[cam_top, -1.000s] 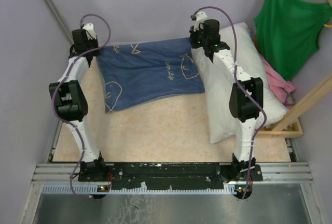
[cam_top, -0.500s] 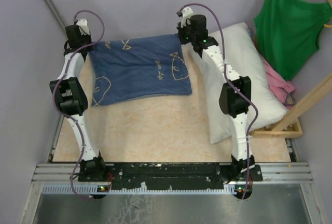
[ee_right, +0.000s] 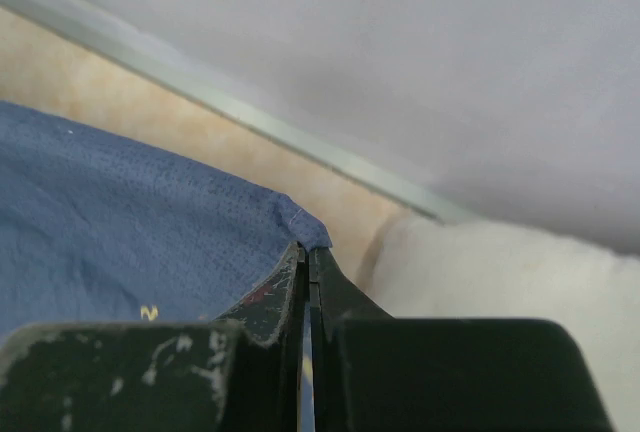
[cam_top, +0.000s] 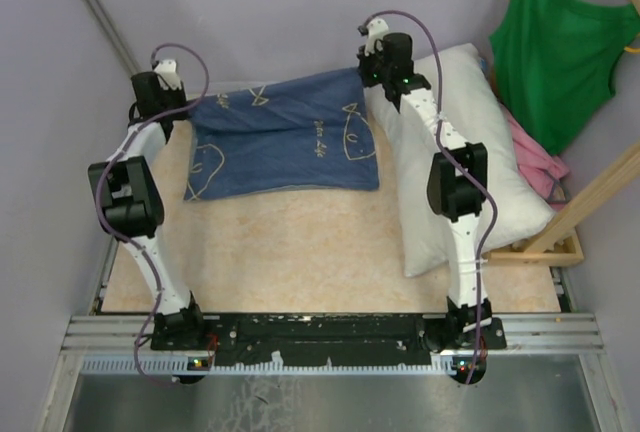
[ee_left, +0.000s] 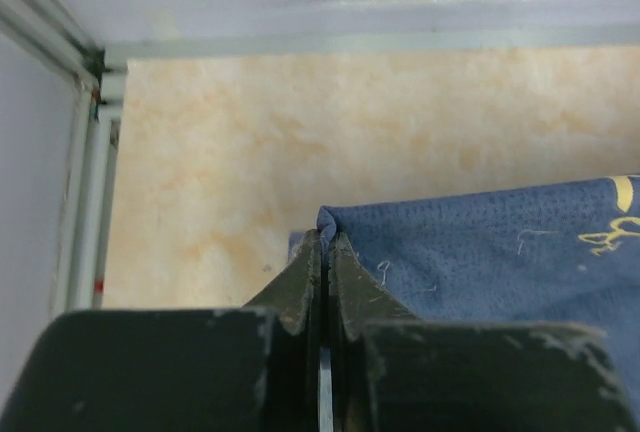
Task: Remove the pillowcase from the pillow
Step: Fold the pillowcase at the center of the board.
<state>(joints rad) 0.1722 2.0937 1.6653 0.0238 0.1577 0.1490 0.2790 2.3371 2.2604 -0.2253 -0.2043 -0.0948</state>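
Observation:
The denim-blue pillowcase (cam_top: 282, 140), with pale line marks, is stretched out over the far half of the table, off the pillow. My left gripper (ee_left: 326, 242) is shut on its far left corner (ee_left: 335, 220). The far right corner (ee_right: 300, 224) is pinched in my right gripper (ee_right: 308, 250), also shut. The plump white pillow (cam_top: 510, 177) lies lengthwise along the right side, partly under the right arm, and shows as a white bulge (ee_right: 500, 272) just right of the right jaws. In the top view the left gripper (cam_top: 170, 104) and right gripper (cam_top: 372, 74) hold the cloth's two back corners.
A green tank top (cam_top: 555, 47) hangs at the back right above a pink garment (cam_top: 535, 157) and a wooden frame (cam_top: 575, 242). Grey walls close the back and both sides. A metal rail (ee_left: 85, 192) runs along the table's left edge.
Both grippers, still holding the corners, have shifted the pillowcase: it swung left and back half a second ago, and now sits a little to the right again, spread flatter.

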